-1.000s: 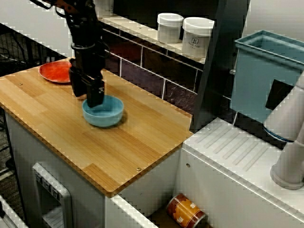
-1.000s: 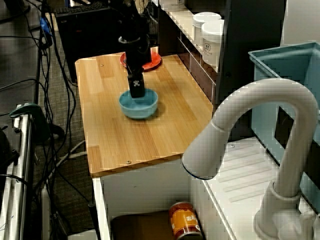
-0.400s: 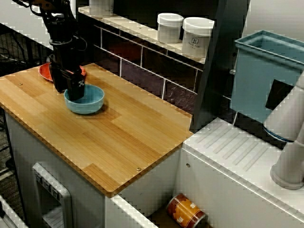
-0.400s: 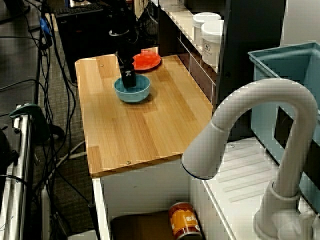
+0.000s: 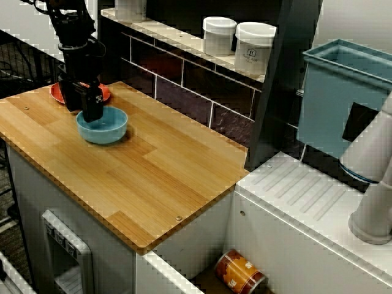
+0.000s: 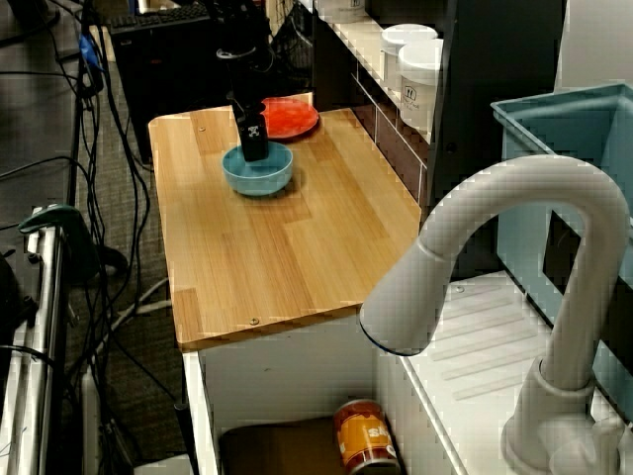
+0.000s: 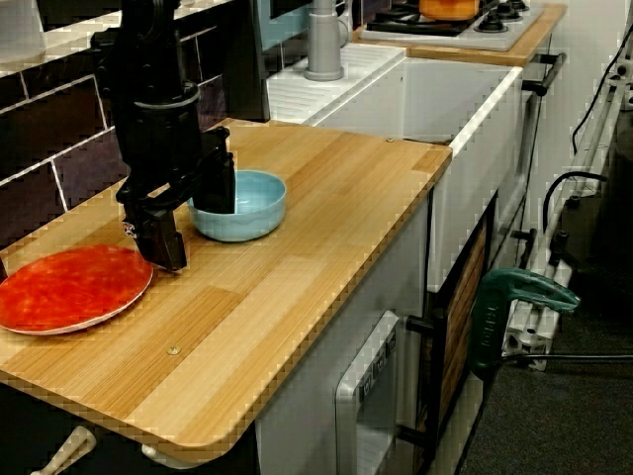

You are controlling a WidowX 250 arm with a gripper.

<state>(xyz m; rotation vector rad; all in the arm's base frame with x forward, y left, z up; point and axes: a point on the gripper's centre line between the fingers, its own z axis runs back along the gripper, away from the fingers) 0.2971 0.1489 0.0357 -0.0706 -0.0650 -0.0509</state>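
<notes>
A light blue bowl (image 5: 105, 127) (image 6: 259, 178) (image 7: 252, 210) rests on the wooden counter (image 5: 159, 177), just in front of a red plate (image 5: 56, 93) (image 6: 294, 119) (image 7: 69, 287). My black gripper (image 5: 84, 109) (image 6: 253, 148) (image 7: 188, 213) comes straight down over the bowl's rim on the plate side. In the low view from the counter's end, one finger (image 7: 216, 183) is inside the bowl and the other finger (image 7: 163, 236) is outside it, with the rim loosely between them. The arm hides part of the plate in the front view.
Two white jars (image 5: 218, 35) (image 5: 254, 48) stand on the wall shelf. Right of the counter are a white drainboard (image 5: 306, 196), a teal bin (image 5: 343, 98) and a white faucet (image 6: 495, 287). An orange can (image 5: 240, 272) lies below. Cables (image 6: 109, 129) hang beside the counter.
The gripper has slid left along the counter with the blue bowl's rim between its open fingers. The bowl now sits close to the red plate instead of mid-counter.
</notes>
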